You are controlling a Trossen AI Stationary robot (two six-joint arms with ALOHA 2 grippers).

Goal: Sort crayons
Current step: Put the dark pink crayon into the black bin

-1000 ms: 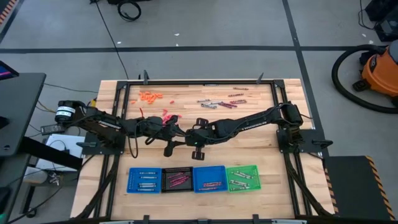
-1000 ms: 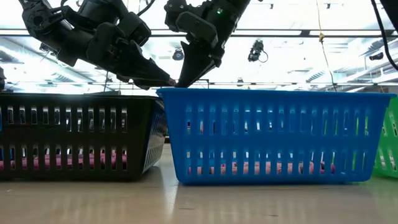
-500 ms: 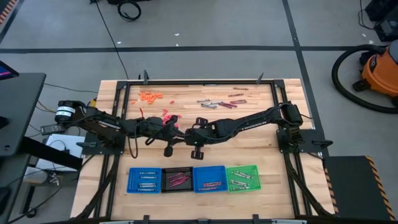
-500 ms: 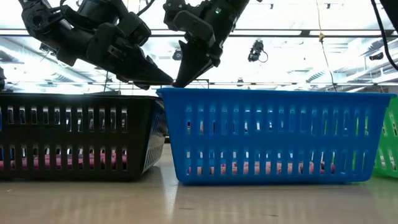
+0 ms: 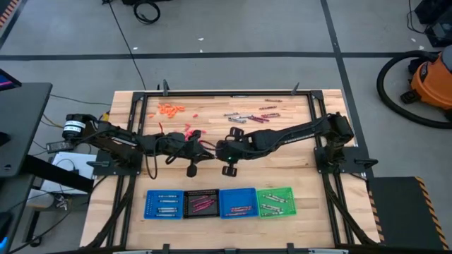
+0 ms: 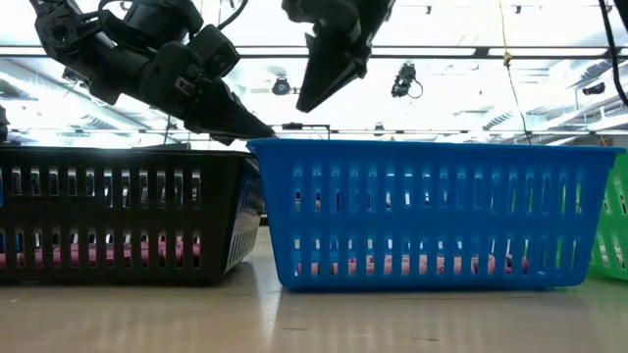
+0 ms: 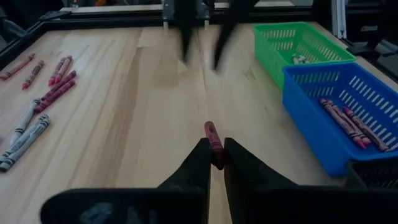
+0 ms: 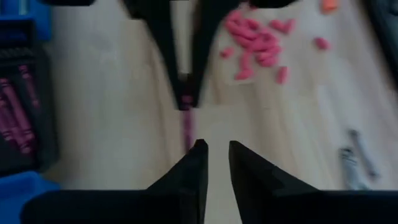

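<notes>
Above the wooden counter (image 5: 296, 152), mid-frame, my left end effector (image 7: 212, 163) is clamped on a maroon crayon (image 7: 214, 138). My right end effector (image 8: 214, 163) has its fingers apart, empty. I think the next move is carrying it to the right tray.

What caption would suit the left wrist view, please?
Left end effector shut on a maroon crayon above the table.

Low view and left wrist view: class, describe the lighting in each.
Low view: ceiling lights behind turn the left gripper and right gripper into dark silhouettes; the tabletop reflects the blue tray. Left wrist view: even light, the held crayon clearly lit.
</notes>
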